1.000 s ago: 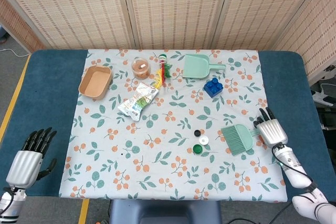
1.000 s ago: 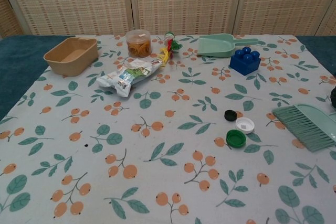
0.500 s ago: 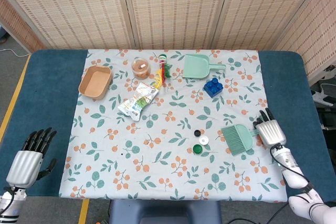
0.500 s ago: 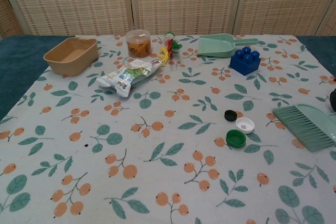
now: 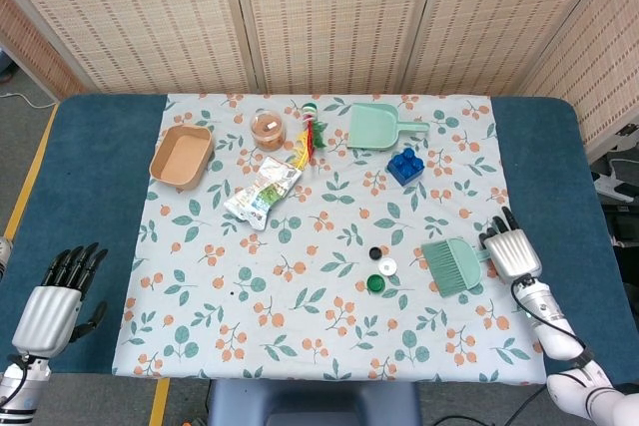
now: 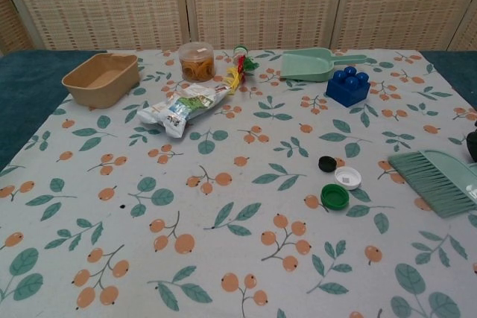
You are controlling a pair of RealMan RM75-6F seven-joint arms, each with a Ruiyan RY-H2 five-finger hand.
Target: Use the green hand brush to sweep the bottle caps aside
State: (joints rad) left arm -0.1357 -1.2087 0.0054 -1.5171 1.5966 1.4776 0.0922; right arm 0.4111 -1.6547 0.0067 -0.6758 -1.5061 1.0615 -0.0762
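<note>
Raised over the near left table edge, left hand (image 5: 47,308), fingers (image 5: 72,264) apart, holding nothing. Lying at the handle end of the green hand brush (image 5: 451,264), right hand (image 5: 511,251); grasp on handle impossible to tell. Just past the bristles, away from those fingers: bottle caps (image 5: 379,268) clustered. Farther off, dustpan (image 5: 379,127).

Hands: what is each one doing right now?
Left hand: open, holding nothing.
Right hand: at the green hand brush handle; grip cannot be told.
</note>
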